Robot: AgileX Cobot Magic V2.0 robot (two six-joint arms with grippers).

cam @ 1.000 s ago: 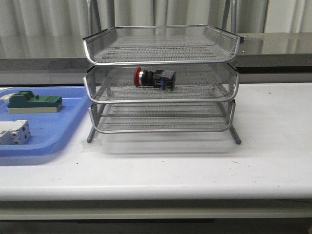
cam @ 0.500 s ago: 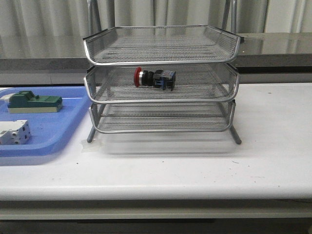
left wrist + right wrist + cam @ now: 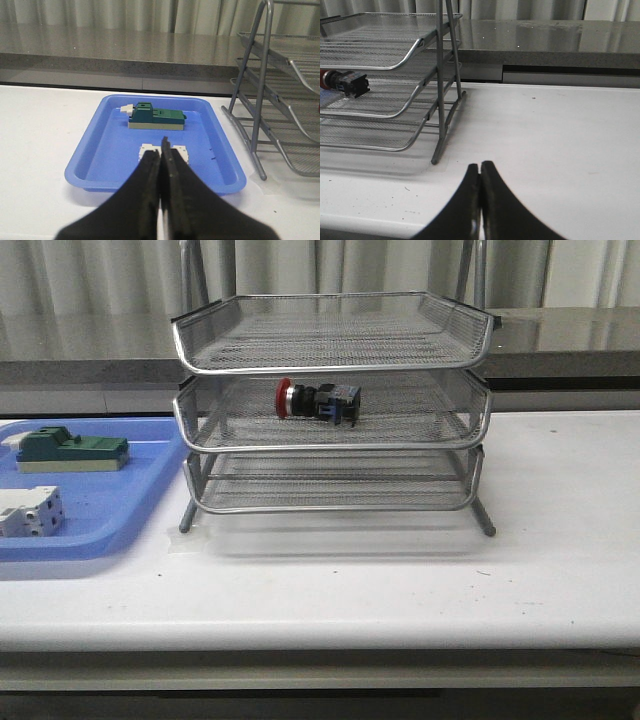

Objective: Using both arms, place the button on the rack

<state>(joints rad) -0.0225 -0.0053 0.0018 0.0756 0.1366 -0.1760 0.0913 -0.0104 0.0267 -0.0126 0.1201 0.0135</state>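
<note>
The button, with its red head, black collar and blue-black body, lies on its side in the middle tier of the silver wire-mesh rack. It also shows in the right wrist view. The rack's frame shows in the left wrist view and in the right wrist view. My left gripper is shut and empty, above the near edge of the blue tray. My right gripper is shut and empty over bare table, to the right of the rack. Neither arm shows in the front view.
A flat blue tray sits left of the rack and holds a green block and a white terminal block. Both show in the left wrist view, the green block and the white block. A grey ledge runs behind the table.
</note>
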